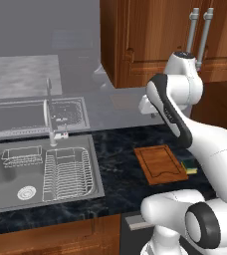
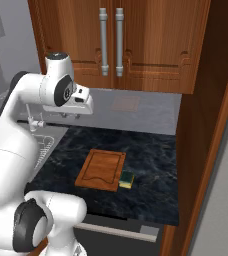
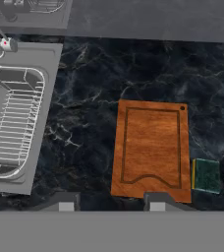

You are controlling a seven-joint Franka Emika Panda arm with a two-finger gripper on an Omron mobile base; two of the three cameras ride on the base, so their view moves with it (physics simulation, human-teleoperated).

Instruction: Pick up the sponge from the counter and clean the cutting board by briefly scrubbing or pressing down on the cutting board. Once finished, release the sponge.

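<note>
Overhead, brown wooden cabinet doors (image 2: 136, 45) with paired grey handles (image 2: 111, 42) filled the wall above the work area. Below them ran the dark, pale-veined stone surface (image 3: 89, 98), which carried everything else. Set into that surface on its left side was the grey steel sink (image 1: 1, 164), with a wire dish rack (image 1: 65, 174) lying in its basin and a tap (image 1: 50, 114) rising behind it.

The white arm was folded high above the surface, its end effector (image 3: 109, 202) held well clear of the things below and looking down on them. Its two dark fingertips (image 3: 65, 201) stood apart with nothing between them, so it was released and empty.

The cutting board (image 3: 152, 150) lay flat on the surface to the right of the sink, reddish-brown with a darker groove tracing its border and a small hole near one corner.

The sponge (image 3: 205, 175) rested on the surface just beside the board's right long edge, near the board's front corner, green scrubbing face up with a strip of yellow showing along one side. From the right base view it appeared to touch the board's edge.
</note>
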